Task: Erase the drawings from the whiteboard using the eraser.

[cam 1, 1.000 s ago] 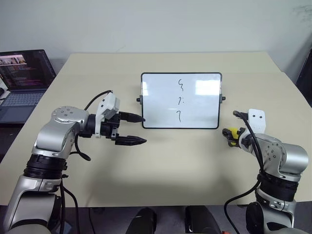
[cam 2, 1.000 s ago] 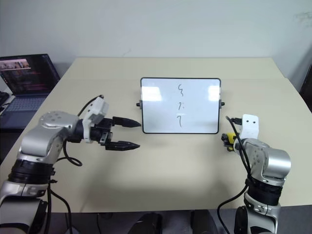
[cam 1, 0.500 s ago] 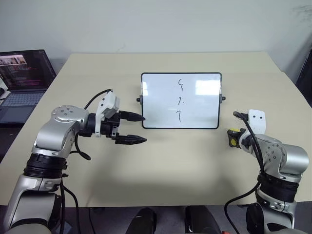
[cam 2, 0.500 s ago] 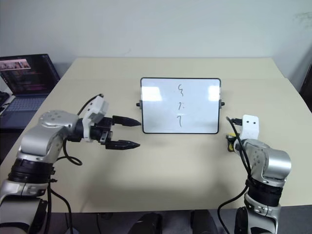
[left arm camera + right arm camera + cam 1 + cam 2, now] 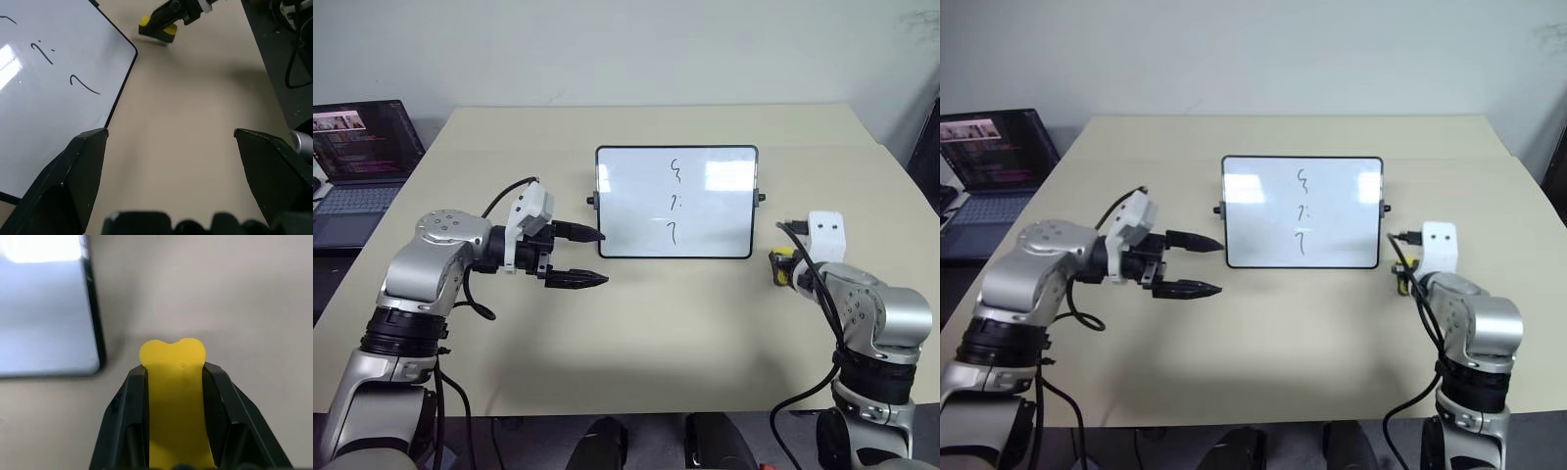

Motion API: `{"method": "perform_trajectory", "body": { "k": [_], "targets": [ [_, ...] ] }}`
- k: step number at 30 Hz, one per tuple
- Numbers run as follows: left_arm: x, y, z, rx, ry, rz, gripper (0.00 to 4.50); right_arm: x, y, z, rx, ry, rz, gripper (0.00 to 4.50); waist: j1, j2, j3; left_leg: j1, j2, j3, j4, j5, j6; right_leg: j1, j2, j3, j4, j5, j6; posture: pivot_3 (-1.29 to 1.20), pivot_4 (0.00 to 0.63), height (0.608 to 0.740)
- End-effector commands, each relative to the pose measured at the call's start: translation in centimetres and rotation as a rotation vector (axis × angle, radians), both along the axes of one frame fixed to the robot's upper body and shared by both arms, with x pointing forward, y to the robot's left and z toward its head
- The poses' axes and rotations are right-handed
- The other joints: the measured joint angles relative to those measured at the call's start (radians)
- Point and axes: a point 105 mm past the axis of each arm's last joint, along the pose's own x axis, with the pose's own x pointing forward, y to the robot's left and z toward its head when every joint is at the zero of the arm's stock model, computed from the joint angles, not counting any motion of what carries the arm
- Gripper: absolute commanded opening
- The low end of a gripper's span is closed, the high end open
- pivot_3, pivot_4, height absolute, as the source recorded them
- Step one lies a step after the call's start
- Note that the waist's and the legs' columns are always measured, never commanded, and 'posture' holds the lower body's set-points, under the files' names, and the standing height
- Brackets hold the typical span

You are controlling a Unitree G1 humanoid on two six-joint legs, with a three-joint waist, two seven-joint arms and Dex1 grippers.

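1. Left eye view: the small rectangular glossy whiteboard with a thin black frame [image 5: 676,202] stands propped near the middle of the pale beige bench [image 5: 646,333]. On it the three thin dark marker drawings [image 5: 676,203] run in a vertical column, none erased. The left gripper [image 5: 590,258] hovers just beside the board's lower left corner with its two black fingers spread apart and nothing between them. The right gripper [image 5: 779,266] sits off the board's right edge, a bit of yellow showing at its tip.

2. Right eye view: the same layout; an open laptop [image 5: 994,162] sits on a surface well apart to the left.

3. Left wrist view: the board's lower corner lies beside one wide-parted finger; across the bench the small oblong yellow eraser with a dark underside [image 5: 157,28] is carried by the other arm, apparently just above the bench.

4. Right wrist view: the right gripper is clamped on the eraser, one black finger on each long side, the yellow end bulging past the tips, which suggests a soft, light, squashy block.

5. Handling, as a judgement: the eraser will likely compress and may pivot under wiping pressure, so the hold on its long sides suits it, with the dark face turned to the board. The board looks light and slick and may slide or tip when pushed; the free left gripper is well placed to brace its frame.
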Motion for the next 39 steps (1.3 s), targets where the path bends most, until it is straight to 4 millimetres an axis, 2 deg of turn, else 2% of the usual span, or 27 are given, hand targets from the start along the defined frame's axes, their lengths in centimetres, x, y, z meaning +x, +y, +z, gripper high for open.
{"method": "perform_trajectory", "body": {
  "k": [1, 5, 8, 14, 24, 31, 39],
  "targets": [
    [1.1, -0.2, 1.9, -0.042, -0.128, 0.061, 4.50, 1.0, 1.0, 3.4, -0.059, -0.154, 0.057, 1.09, 0.001, 0.000, 0.000, 0.000, 0.000, 0.000, 0.000, 0.000, 0.000, 0.000, 0.000, 0.000, 0.000, 0.000, 0.000, 0.00, 0.150, 0.740],
    [2.6, -0.9, 2.6, -0.115, -0.214, 0.182, 4.50, 2.2, 2.0, 5.3, -0.091, -0.239, 0.091, 1.09, 0.002, 0.000, 0.000, 0.000, 0.000, 0.000, 0.001, 0.001, -0.001, 0.000, 0.000, 0.000, 0.000, 0.000, 0.000, 0.00, 0.150, 0.740],
    [2.9, -2.0, 2.2, -0.171, -0.250, 0.265, 4.50, 3.4, 3.7, 7.1, -0.093, -0.312, 0.124, 1.09, -0.002, 0.000, 0.000, 0.000, 0.000, 0.000, 0.001, 0.001, -0.001, 0.000, 0.000, 0.001, 0.000, 0.001, 0.000, 0.00, 0.150, 0.740],
    [3.4, -2.6, 1.2, -0.202, -0.278, 0.382, 4.50, 4.9, 6.0, 8.0, -0.091, -0.362, 0.187, 1.09, 0.001, 0.000, 0.000, 0.000, 0.001, 0.001, 0.001, 0.001, -0.002, 0.000, -0.001, 0.001, 0.000, 0.001, 0.000, 0.00, 0.150, 0.740],
    [3.2, -3.7, -1.1, -0.201, -0.312, 0.519, 4.50, 7.2, 11.5, 9.6, -0.054, -0.444, 0.317, 1.09, -0.001, 0.000, 0.000, 0.000, 0.001, 0.002, 0.001, 0.001, -0.002, -0.001, 0.000, 0.002, 0.000, 0.002, -0.001, 0.00, 0.150, 0.740],
    [3.4, -3.2, -1.1, -0.228, -0.319, 0.599, 4.50, 8.1, 12.9, 10.3, -0.055, -0.481, 0.360, 1.09, 0.000, 0.000, 0.000, 0.000, 0.001, 0.002, 0.001, 0.001, -0.002, -0.001, 0.000, 0.002, 0.000, 0.002, -0.001, 0.00, 0.150, 0.740],
    [2.9, -4.1, -1.8, -0.224, -0.311, 0.587, 4.50, 9.0, 13.9, 11.2, -0.061, -0.514, 0.391, 1.09, -0.003, 0.000, 0.000, 0.000, 0.001, 0.002, 0.001, 0.001, -0.002, -0.002, 0.000, 0.002, 0.000, 0.002, -0.001, 0.00, 0.150, 0.740]
  ]
}}
